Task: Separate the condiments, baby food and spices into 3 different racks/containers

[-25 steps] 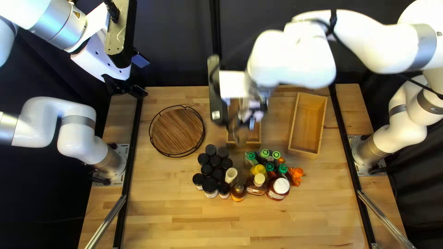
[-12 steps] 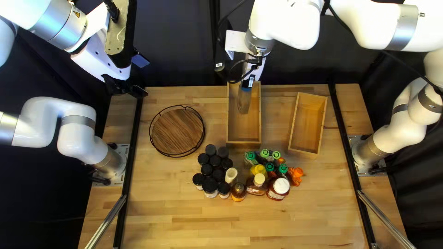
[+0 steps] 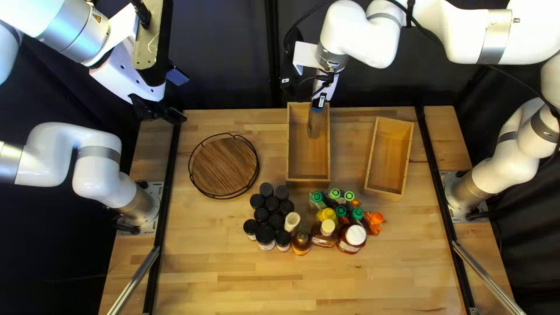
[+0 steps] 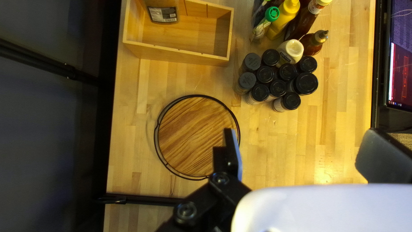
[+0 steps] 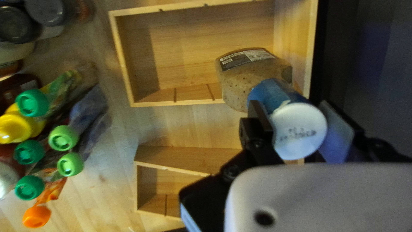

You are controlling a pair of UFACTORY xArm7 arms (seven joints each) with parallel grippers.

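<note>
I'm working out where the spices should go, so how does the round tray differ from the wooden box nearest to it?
The round tray is circular, while the wooden box is a long rectangle. The tray is edged with thin black wire; the box has solid wooden walls. The tray's wood is a darker brown than the box's pale wood. Both are open on top, with flat wooden bottoms.

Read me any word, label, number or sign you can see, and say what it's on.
Nothing can be quoted reliably.
Tan bottle: label print, too small.
Its white cap: stamped characters, blurred.
Black-lidded jars: faint lid marks, too small.
White-lidded jar: label, too small.
Screen: print, too small.
Left arm: yellow triangle sign, no readable wording.
</note>
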